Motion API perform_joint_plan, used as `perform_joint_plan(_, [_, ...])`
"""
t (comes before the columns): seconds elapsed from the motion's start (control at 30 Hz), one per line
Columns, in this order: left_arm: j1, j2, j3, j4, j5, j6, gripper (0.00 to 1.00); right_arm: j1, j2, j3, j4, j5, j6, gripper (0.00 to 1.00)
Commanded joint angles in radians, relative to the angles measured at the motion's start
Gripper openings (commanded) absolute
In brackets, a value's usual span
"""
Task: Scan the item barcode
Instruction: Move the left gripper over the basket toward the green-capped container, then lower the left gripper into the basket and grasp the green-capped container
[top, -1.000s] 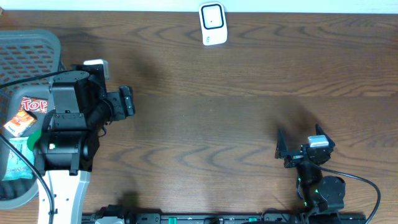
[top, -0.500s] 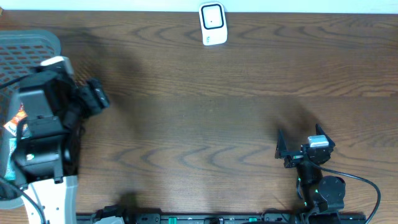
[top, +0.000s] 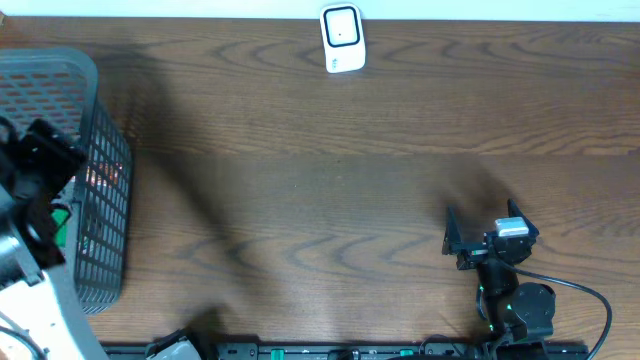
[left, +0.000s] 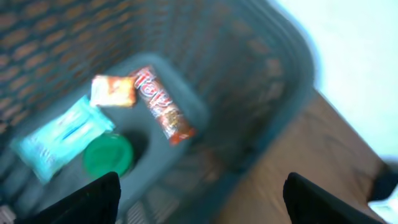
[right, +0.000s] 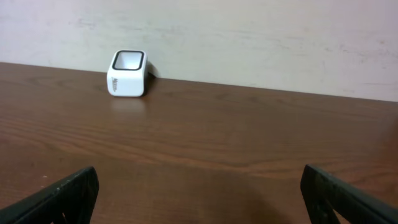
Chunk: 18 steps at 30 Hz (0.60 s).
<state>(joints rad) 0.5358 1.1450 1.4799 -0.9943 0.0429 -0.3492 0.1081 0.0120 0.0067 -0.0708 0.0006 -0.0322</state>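
- My left fingers (left: 102, 198) are standing wide apart, gripping nothing, hanging above the grey mesh basket (left: 267, 87).
- Between them I'm looking down at the basket floor. A red-orange snack bar (left: 163, 104) is lying slantwise there, with a small orange packet (left: 112, 91) just beside its upper end.
- A pale blue pack (left: 61, 138) is lying further left, and a green round lid (left: 109, 155) is sitting right against its lower edge. The view is blurring, so I can't read any label or barcode.
- My right fingers (right: 62, 196) are spreading wide too, empty, low over the brown desk (right: 249, 143).
- Ahead and to the left of them the white scanner (right: 129, 74) is sitting at the desk's far edge by the wall, well apart from the basket.
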Motion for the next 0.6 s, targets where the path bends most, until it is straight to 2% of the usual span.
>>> perform_joint_plan(0.0, [0.092,0.048,0.011,-0.027,-0.010,-0.112,0.84,0.004,-0.005,-0.001,-0.004,0.009,0.017,0.99])
perform_joint_plan(0.17, [0.169,0.093,0.011,-0.074,-0.010,-0.219,0.84,0.004,-0.002,-0.001,-0.004,0.009,0.017,0.99])
perform_joint_plan(0.57, [0.183,0.321,0.010,-0.204,-0.010,-0.220,0.84,0.004,0.002,-0.001,-0.004,0.009,0.017,0.99])
